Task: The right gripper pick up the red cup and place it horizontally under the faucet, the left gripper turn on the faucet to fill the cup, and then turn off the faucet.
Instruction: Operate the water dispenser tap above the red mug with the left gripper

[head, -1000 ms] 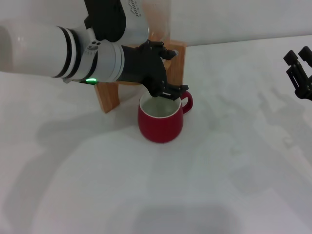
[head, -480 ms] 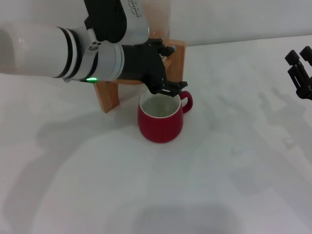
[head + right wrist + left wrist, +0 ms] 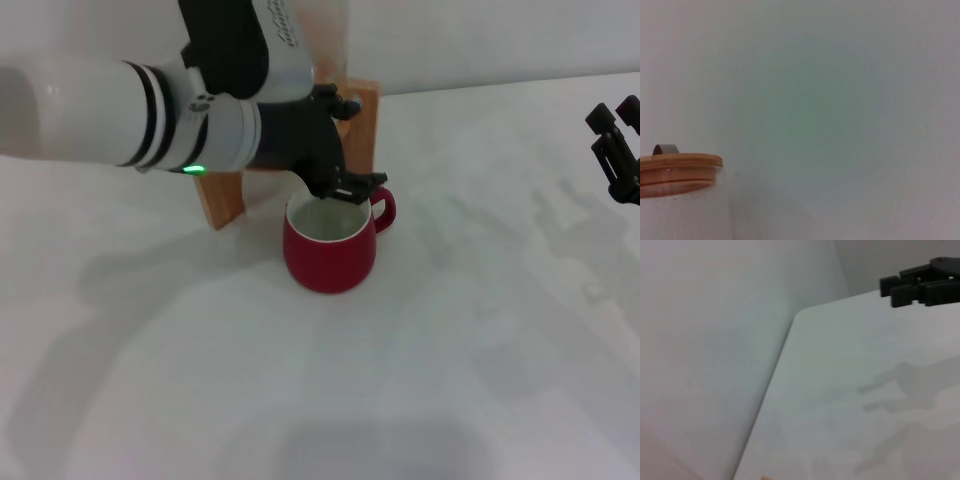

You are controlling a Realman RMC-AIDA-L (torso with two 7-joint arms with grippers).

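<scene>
The red cup [image 3: 330, 252] stands upright on the white table, its cream inside showing and its handle to the right. It sits right in front of the wooden stand [image 3: 218, 200]. My left gripper [image 3: 348, 147] reaches in from the left over the cup's far rim, at the front of the stand. It covers the faucet, which is hidden. My right gripper [image 3: 615, 150] hangs open and empty at the far right edge, well away from the cup. It also shows far off in the left wrist view [image 3: 922, 284].
The glass dispenser [image 3: 328, 30] rises from the stand behind my left arm. Its wooden lid [image 3: 677, 162] shows in the right wrist view. The white table [image 3: 450, 380] spreads in front and to the right, with a wall behind.
My left arm has shifted slightly to the right and its gripper has turned a little at the stand's front. The cup and the right gripper have stayed put.
</scene>
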